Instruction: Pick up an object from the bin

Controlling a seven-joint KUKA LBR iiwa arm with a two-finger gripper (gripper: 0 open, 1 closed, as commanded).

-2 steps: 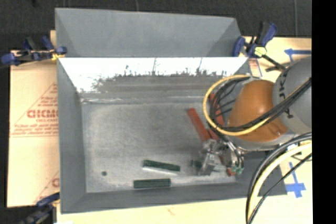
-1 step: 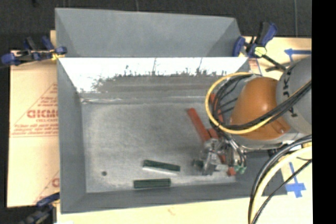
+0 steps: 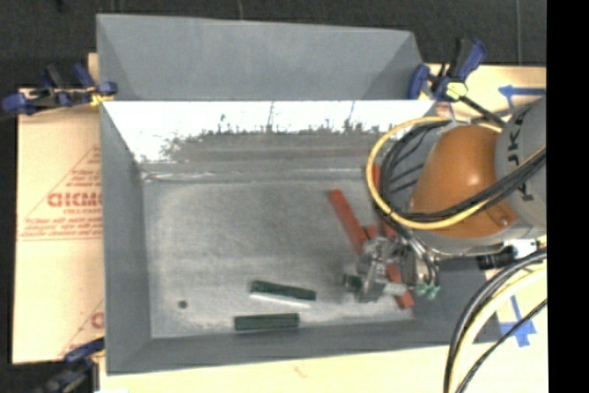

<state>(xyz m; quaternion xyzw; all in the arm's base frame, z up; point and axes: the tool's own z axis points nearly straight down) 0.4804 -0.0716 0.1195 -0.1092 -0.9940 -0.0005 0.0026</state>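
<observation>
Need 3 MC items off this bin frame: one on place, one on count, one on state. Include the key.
1. Where is the pincer?
A) at the left wall of the bin
B) low at the bin's right, over the red strip
C) outside the bin

2. How many dark green bars lie on the floor?
A) one
B) two
C) four

3. How do those bars lie?
A) flat, apart from each other
B) stacked crosswise
C) standing on end

Key:
1 B: it sits over the red strip's lower end, at the right.
2 B: both lie left of the pincer.
3 A: bare floor shows between them.
</observation>
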